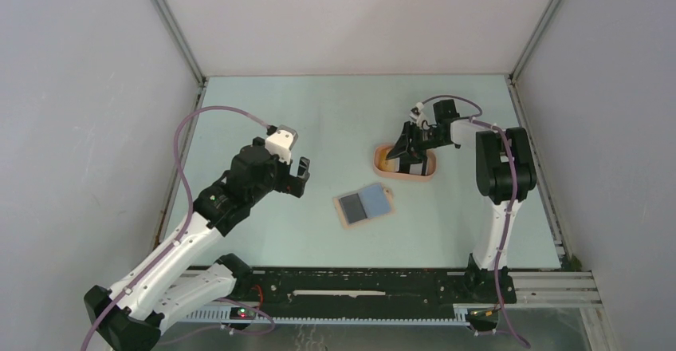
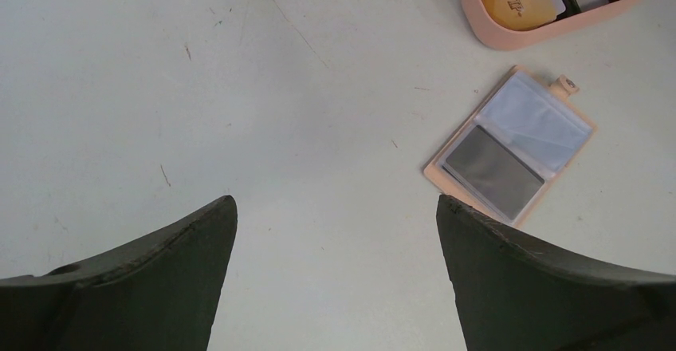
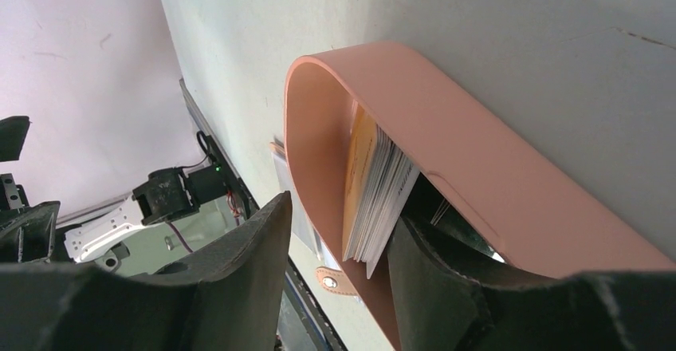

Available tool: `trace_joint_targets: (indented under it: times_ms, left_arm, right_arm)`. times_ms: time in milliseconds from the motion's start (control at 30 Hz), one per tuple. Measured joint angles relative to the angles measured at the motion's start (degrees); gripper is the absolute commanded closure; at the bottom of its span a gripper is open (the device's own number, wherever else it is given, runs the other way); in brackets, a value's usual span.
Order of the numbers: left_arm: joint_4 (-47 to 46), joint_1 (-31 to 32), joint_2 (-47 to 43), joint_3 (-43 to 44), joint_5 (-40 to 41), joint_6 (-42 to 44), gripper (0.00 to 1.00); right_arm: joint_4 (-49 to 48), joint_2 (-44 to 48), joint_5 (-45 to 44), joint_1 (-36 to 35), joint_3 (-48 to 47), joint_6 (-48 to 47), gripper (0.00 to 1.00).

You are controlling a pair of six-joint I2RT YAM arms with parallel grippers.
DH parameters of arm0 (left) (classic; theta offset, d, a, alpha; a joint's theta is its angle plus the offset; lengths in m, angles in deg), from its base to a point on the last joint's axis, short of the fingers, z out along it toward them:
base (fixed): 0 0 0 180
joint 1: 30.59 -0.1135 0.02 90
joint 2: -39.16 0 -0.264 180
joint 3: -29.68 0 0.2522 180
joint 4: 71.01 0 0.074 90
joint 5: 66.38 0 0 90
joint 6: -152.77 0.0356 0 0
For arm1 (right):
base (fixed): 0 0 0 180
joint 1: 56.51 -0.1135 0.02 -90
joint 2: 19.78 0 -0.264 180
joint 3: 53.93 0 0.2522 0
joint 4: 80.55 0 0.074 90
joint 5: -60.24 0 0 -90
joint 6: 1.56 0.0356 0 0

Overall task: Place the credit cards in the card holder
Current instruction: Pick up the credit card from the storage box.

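Top external: card holder [image 1: 364, 204] lies open mid-table, at seven o'clock from the pink tray [image 1: 430, 174]; credit cards [image 3: 375, 191] stand stacked on edge inside the tray; right gripper [image 1: 405, 159] fingers apart, astride the stack, not clamped; left gripper [image 1: 300, 178] spread wide, empty, at ten o'clock from the card holder.

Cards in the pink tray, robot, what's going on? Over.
Left tool open, empty. Right tool astride card stack, grip unclear. Card holder lies open on table. Nothing blocking it.
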Motion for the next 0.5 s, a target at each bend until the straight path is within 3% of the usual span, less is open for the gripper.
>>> trace_joint_targets:
  times_ms: [500]
  left_arm:
    - [0.0,0.0,0.2,0.0,0.0,0.0,0.00]
  right_arm:
    - [2.0,0.0,0.0,2.7,0.0,-0.5,0.59]
